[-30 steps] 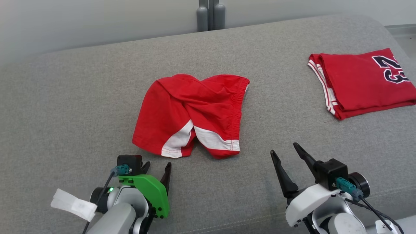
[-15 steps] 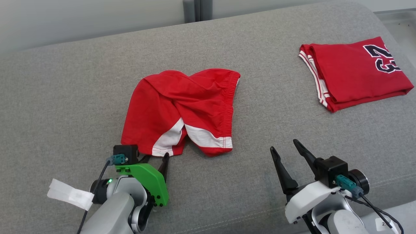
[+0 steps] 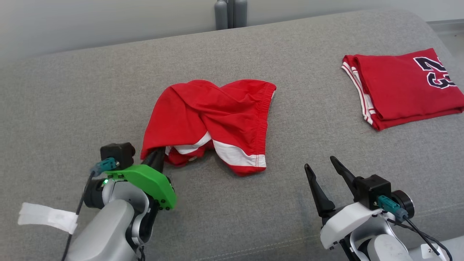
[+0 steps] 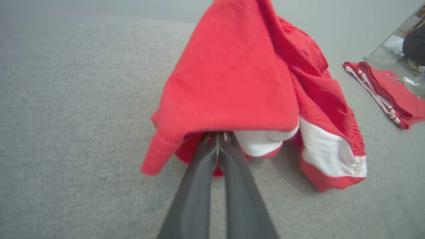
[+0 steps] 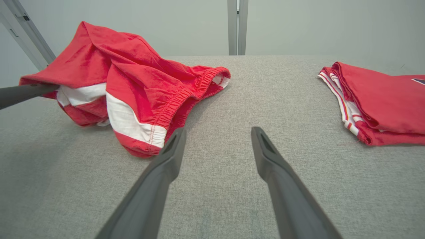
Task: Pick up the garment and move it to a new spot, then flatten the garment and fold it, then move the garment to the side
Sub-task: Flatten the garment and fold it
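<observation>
Red shorts (image 3: 221,112), hem seemingly pinched in the clenched left hand (image 4: 217,141); right hand (image 3: 320,162) spread apart

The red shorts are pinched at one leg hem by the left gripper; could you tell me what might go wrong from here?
1. On the left gripper the jaws seem to pinch only a little hem of the red shorts, so the cloth may slip during the lift.
2. Held at one corner, the shorts may hang bunched and be harder to flatten; the right gripper is open and apart from them.
3. A carry rightward could disturb the folded jersey.
</observation>
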{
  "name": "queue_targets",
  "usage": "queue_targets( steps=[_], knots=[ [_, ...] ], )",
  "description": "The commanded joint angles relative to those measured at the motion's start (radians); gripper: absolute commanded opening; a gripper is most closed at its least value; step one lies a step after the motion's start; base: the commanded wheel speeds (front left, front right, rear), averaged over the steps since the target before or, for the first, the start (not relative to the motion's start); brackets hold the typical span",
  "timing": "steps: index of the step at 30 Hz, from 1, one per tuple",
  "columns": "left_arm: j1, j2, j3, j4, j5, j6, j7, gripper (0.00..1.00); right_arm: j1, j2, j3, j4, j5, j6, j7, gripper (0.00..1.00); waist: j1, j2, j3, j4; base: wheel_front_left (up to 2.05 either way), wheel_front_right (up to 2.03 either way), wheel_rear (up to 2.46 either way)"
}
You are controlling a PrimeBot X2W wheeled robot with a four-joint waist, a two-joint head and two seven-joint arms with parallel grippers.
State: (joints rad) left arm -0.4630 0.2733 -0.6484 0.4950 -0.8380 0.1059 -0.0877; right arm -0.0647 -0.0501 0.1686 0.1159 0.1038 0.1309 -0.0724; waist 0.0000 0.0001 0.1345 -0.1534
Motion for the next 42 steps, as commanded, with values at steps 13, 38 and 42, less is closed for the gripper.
queue_targets(
  steps=[13,38,42],
  knots=[
    [0.156,0.291,0.088,-0.504,-0.036,0.159,0.183,0.0,0.02,-0.001,-0.009,-0.003,0.002,-0.001,0.002,1.0,0.0,-0.0001,-0.027,0.04,0.0,0.0,0.0],
    [0.239,0.461,-0.035,-0.367,0.064,0.217,0.371,1.0,0.023,-0.001,-0.01,-0.015,-0.023,-0.001,0.018,1.0,0.0,-0.0001,-0.033,0.065,0.0,0.0,0.0],
    [0.26,0.432,-0.018,-0.331,0.045,0.231,0.328,1.0,0.029,-0.001,-0.018,-0.016,-0.024,-0.001,0.023,1.0,0.0,-0.0001,-0.041,0.076,0.0,0.0,0.0]
  ],
)
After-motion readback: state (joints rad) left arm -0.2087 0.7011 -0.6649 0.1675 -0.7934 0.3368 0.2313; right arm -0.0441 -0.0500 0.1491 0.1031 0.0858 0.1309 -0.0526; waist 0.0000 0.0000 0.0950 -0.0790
